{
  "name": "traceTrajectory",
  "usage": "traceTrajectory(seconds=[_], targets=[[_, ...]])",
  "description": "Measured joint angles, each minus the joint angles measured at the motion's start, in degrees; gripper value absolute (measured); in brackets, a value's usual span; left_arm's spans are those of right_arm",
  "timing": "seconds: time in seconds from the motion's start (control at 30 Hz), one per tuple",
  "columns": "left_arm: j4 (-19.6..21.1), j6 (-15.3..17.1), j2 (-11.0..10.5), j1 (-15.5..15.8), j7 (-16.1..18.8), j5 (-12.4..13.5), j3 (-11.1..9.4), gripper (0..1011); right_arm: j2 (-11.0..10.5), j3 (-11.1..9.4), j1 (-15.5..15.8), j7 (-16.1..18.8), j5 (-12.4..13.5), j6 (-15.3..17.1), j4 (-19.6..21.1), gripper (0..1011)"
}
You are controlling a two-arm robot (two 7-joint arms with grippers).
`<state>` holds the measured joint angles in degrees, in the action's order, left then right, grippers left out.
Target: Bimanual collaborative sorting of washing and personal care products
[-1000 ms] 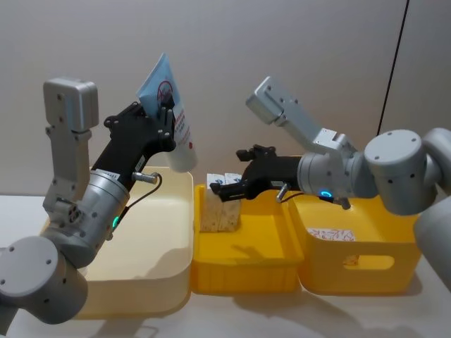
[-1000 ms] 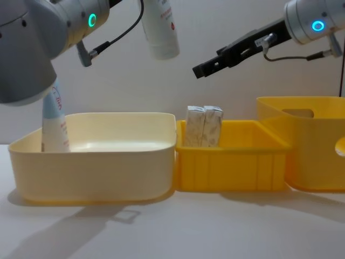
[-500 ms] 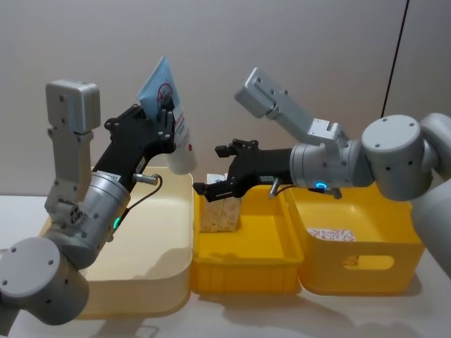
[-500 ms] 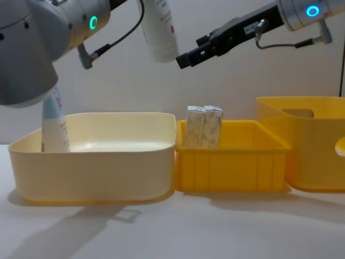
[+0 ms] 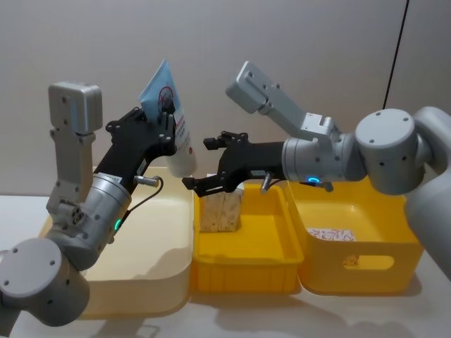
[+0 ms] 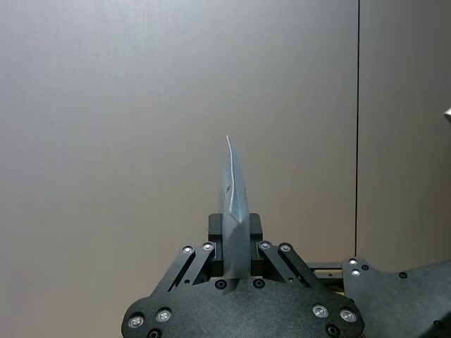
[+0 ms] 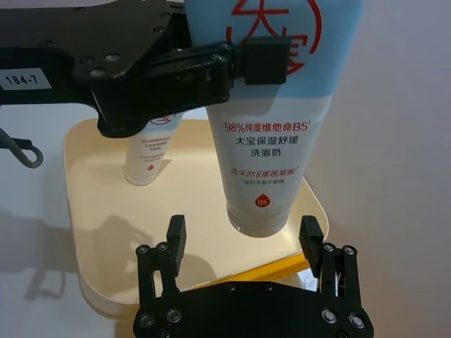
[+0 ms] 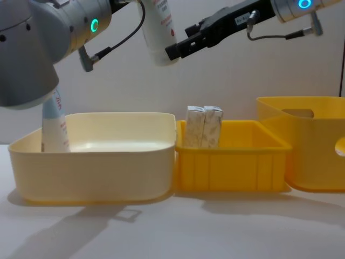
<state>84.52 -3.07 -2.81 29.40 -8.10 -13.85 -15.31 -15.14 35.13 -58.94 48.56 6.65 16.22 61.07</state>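
A white squeeze tube (image 5: 182,141) with a light-blue end and red print hangs cap down above the cream bin's (image 5: 151,282) right rim. My left gripper (image 5: 168,118) is shut on its upper part; the wrist view shows the tube edge (image 6: 235,204) clamped in that left gripper (image 6: 236,243). My right gripper (image 5: 201,184) is open, its fingers either side of the tube's cap end (image 7: 266,204) without touching. A second tube (image 8: 54,124) stands in the cream bin. Two cream cartons (image 8: 204,127) stand in the small yellow bin (image 8: 232,162).
A large yellow bin (image 5: 366,271) sits at the right, holding a flat white item with red print (image 5: 331,234). The three bins stand side by side on the white table (image 8: 178,226), against a plain wall.
My right gripper has swung left and upward from above the small yellow bin to the tube's cap end. The left arm has held the tube still.
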Motion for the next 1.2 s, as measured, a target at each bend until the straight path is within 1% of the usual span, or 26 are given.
traceTrajectory(seconds=[0.23, 0.6, 0.9, 1.2], targets=[[0.2, 0.6, 0.1, -0.3, -0.1, 0.3, 0.3, 189, 1.2, 0.7, -1.0, -0.3, -0.1, -1.9, -1.8, 1001], [1.2, 1.5, 0.1, -1.1, -0.2, 0.8, 1.0, 190, 4.2, 1.8, -3.3, -2.4, -0.6, -5.4, -7.3, 1001], [1.8, 1.8, 0.2, -1.6, -0.5, 1.2, 1.6, 190, 6.6, 2.7, -5.1, -2.7, -0.6, -6.9, -11.5, 1001], [1.9, 1.8, 0.4, -1.8, -0.7, 1.4, 1.9, 190, 7.9, 3.2, -6.1, -2.4, -0.4, -7.4, -13.6, 1002]])
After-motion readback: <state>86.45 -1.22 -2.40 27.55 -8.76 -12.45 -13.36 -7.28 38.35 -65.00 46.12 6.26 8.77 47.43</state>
